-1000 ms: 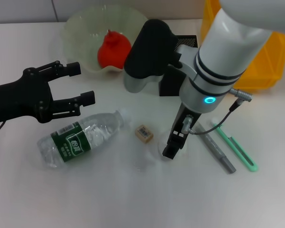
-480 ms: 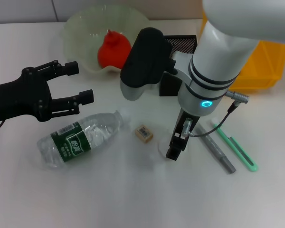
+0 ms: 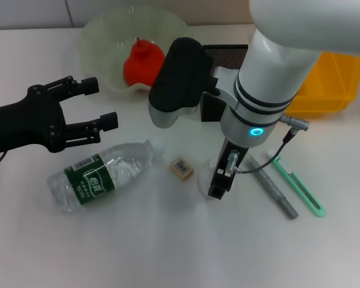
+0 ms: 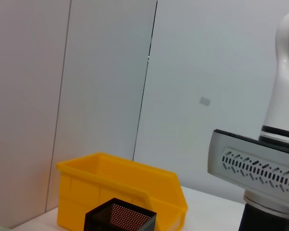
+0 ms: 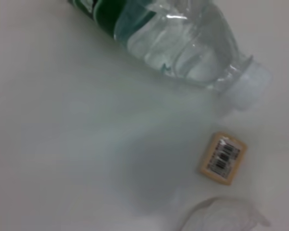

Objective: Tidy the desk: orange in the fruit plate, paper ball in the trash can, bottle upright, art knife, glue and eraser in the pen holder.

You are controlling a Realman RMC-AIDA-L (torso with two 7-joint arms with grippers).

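The step in hand appeared to be the paper ball: the right hand [image 3: 218,187] pointed straight down at the lower centre of the head view, its dark tip touching or just above a small crumpled white paper ball [image 3: 205,183] on the white desk [image 3: 168,252]. Whether its fingers were spread or pressed together could not be told. Next it would probably need to close on the paper and carry it to the yellow plastic bin [image 3: 324,84] at the upper right.

The left hand [image 3: 87,117], black, hung with fingers spread at the middle left, above a clear plastic water bottle with a green label [image 3: 102,174] lying on its side. A small tan eraser with a barcode [image 3: 182,168] lay between bottle and paper. The red-orange fruit [image 3: 143,62] sat in the pale translucent plate [image 3: 102,36] at the top.
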